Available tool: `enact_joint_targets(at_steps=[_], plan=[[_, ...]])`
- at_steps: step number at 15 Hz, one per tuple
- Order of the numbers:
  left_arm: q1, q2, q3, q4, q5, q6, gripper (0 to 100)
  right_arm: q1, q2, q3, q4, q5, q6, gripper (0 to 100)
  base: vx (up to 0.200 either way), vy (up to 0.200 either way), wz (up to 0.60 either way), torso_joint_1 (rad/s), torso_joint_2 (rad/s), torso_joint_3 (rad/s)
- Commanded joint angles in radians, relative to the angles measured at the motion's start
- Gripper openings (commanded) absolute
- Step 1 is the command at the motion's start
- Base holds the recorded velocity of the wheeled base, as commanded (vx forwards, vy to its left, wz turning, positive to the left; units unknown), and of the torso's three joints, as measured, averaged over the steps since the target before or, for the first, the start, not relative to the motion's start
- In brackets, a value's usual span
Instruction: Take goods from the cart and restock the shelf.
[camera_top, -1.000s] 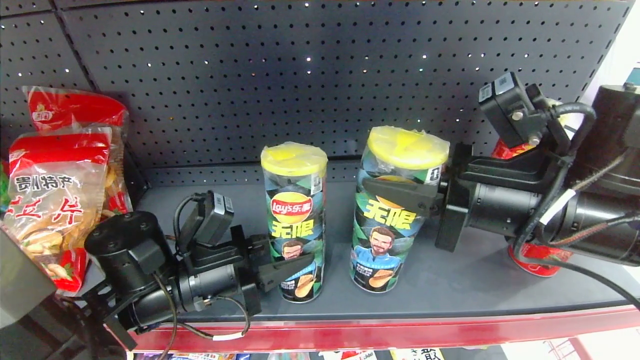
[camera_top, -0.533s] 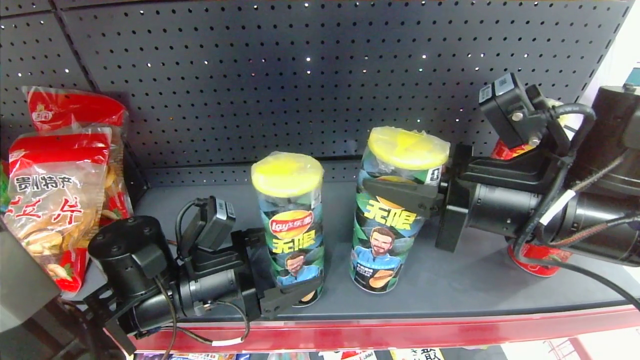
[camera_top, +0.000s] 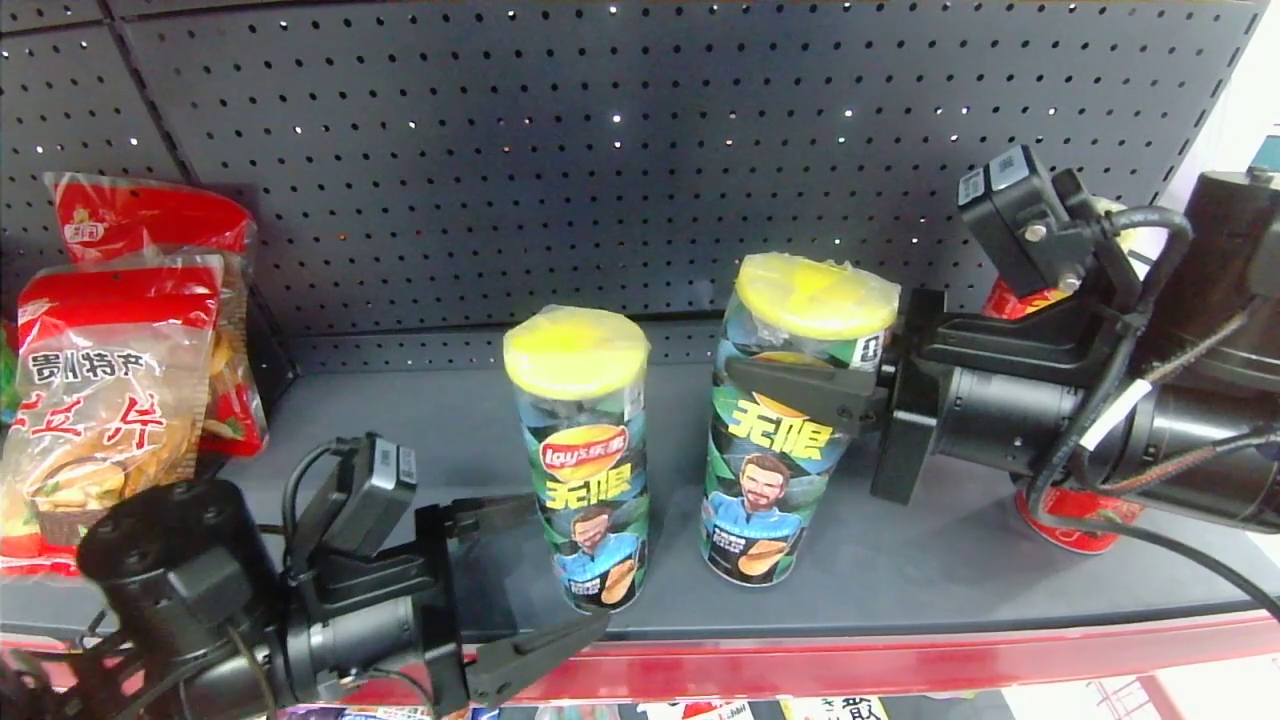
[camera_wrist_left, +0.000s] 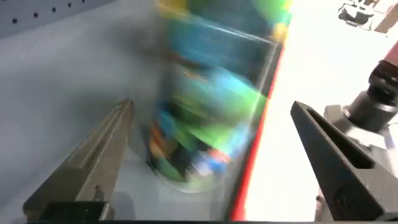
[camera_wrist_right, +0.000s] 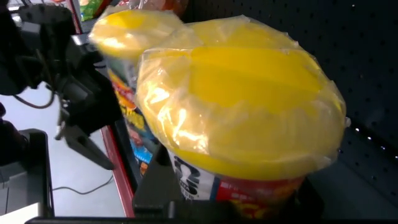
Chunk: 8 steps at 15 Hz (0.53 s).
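My left pincer (camera_top: 565, 565) gapes beside an upright chip can (camera_top: 585, 470) on the shelf (camera_top: 900, 570); my right pincer (camera_top: 800, 375) pinches the second can (camera_top: 770, 470), likely seating it.

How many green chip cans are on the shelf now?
2. The left can stands free near the front edge, by the open left claw; the right can is in the right claw. More may hide behind that arm.

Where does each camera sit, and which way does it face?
Head view: on the head, facing down at the shelf; both arms show, left gripper open, right gripper shut on the right can.
Left wrist view: behind its own open fingers, facing the left can.
Right wrist view: above the right can's yellow lid, facing the left arm.
Shared: all show the left can.
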<state>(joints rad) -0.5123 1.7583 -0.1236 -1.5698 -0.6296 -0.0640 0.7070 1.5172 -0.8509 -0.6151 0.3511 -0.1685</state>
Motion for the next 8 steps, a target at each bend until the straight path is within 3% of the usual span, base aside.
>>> enact_joint_targets(at_steps=[1,3,7,8], plan=[[0.018,-0.132,0.114,-0.001,0.004,-0.003,100,0.002,0.003,0.001,0.0,0.0,0.0,0,0.0,0.0,0.0,0.0,0.0,0.0],[0.086,-0.244,0.121,0.02,-0.004,0.003,100,0.005,0.006,0.004,0.0,0.0,-0.002,0,0.0,0.0,0.0,0.0,0.0,0.0],[0.124,-0.398,0.071,0.025,0.004,0.003,100,0.005,0.003,0.018,0.0,0.0,-0.002,0,0.0,0.0,0.0,0.0,0.0,0.0],[0.176,-0.473,0.056,0.037,0.004,0.004,100,0.005,0.0,0.021,0.0,0.0,-0.002,0,0.0,0.0,0.0,0.0,0.0,0.0]])
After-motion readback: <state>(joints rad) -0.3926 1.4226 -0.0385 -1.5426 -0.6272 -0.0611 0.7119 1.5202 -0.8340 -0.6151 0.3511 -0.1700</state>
